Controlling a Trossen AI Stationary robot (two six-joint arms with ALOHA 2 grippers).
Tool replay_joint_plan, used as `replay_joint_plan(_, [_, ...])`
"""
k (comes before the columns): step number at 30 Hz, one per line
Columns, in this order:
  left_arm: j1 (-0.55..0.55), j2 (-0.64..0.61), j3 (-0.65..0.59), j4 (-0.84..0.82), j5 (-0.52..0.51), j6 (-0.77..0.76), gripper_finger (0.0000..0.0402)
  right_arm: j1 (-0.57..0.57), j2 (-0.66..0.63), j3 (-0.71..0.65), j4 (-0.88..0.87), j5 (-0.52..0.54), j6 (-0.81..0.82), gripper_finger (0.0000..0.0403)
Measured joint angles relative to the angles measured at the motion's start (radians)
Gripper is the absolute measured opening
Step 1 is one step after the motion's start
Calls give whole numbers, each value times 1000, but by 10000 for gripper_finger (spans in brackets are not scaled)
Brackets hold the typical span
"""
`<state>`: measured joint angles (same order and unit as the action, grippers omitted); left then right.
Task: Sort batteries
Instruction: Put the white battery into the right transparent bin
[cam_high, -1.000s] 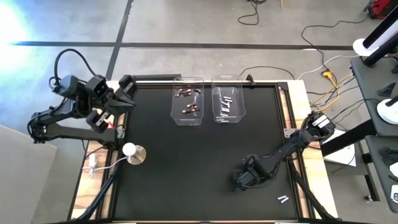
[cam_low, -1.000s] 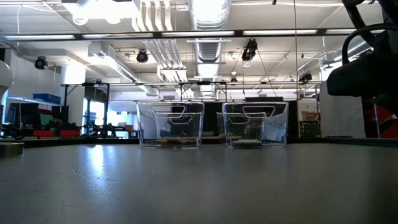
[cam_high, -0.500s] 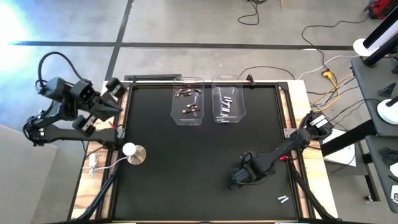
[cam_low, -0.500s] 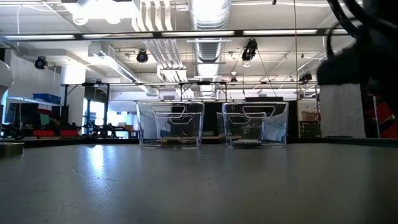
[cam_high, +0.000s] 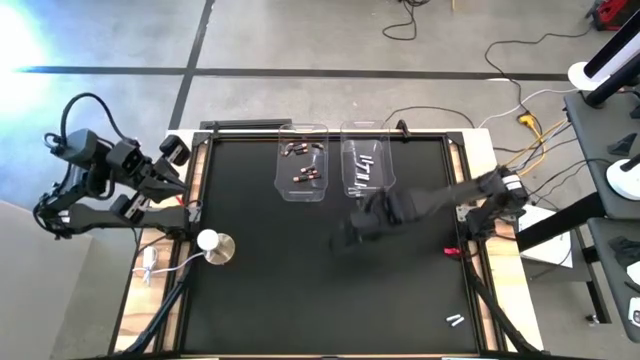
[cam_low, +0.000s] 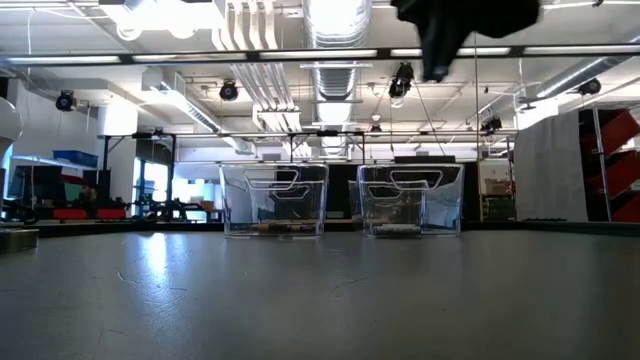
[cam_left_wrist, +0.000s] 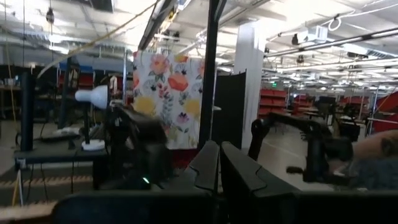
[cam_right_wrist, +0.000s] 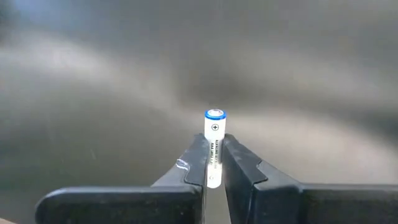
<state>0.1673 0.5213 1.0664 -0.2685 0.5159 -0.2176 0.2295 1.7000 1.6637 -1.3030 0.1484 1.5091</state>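
Your right gripper (cam_right_wrist: 213, 163) is pinching one white battery (cam_right_wrist: 214, 146) between its fingertips, the battery standing up out of the fingers with its plus end showing; there is small print down its side, but you cannot read it. From above, that gripper (cam_high: 352, 228) hangs blurred over the black table (cam_high: 260, 290), just in front of the right bin (cam_high: 367, 168), and in the low view it shows as a dark shape (cam_low: 445, 35) high above the two bins.

Count two clear bins side by side at the table's far edge. The left bin (cam_high: 302, 160) holds dark, reddish batteries (cam_high: 304, 175); four or so can be made out, in two small groups. The right bin holds silvery-white batteries (cam_high: 364, 170), about five, though they overlap too much for a sure count. Two more white batteries (cam_high: 455, 321) lie together on the table near its front right corner, well apart from everything else.

A small red object (cam_high: 451, 251) sits at the table's right edge, near the right arm. A white knob (cam_high: 213, 244) on a round base stands near the left edge.

Your left gripper (cam_left_wrist: 219, 171) is parked off the table's left side (cam_high: 168, 165), its fingers pressed together on nothing
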Motion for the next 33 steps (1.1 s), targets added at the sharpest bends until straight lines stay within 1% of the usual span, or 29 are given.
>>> replay_joint_plan(2, [0,-9,0,-28,0,1,0,-66,3,52,-20,27,-96,22])
replay_joint_plan(4, [0,-16,0,-44,0,-1,0,-139,4,83,-23,31,-206,21])
replay_joint_plan(9, [0,-39,0,-49,-5,-27,0,-346,4,101,-15,32,-479,21])
replay_joint_plan(13, [0,-57,0,-49,-66,-55,0,-511,28,96,17,22,-678,21])
replay_joint_plan(17, [0,-65,0,-43,-168,-54,0,-632,86,96,94,-2,-873,21])
replay_joint_plan(20, [0,-60,-1,-24,-257,-43,0,-700,150,96,149,-65,-989,21])
replay_joint_plan(23, [0,-50,-1,2,-323,-3,0,-740,224,95,164,-95,-1089,21])
replay_joint_plan(27, [1,-30,-1,44,-413,34,0,-761,307,95,153,-100,-1213,22])
replay_joint_plan(33, [0,-7,-1,69,-489,53,0,-779,382,95,170,-97,-1367,22])
